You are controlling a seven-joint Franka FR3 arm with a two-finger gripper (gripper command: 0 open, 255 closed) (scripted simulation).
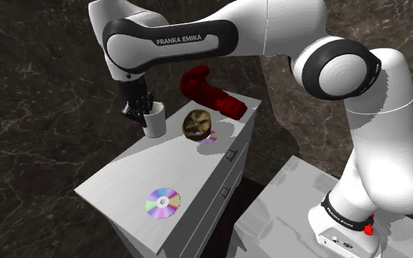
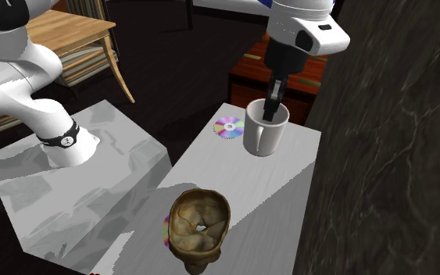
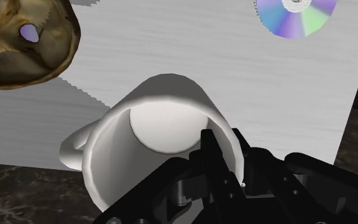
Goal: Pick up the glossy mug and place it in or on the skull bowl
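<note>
The white mug (image 1: 154, 122) stood on the cabinet top (image 1: 120, 179) near the skull bowl (image 1: 197, 124). The gripper (image 1: 144, 110) pinched its rim, one finger inside the wall and one outside, probably so the mug could be lifted upright and carried the short way across. The arm (image 1: 271, 29) read "FRANKA EMIKA" in white letters.

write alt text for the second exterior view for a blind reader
A black two-finger gripper clasps the rim of an upright glossy white mug on a grey cabinet top. A brown skull-shaped bowl sits nearer the camera, open side up, and a rainbow disc lies beside the mug.
</note>
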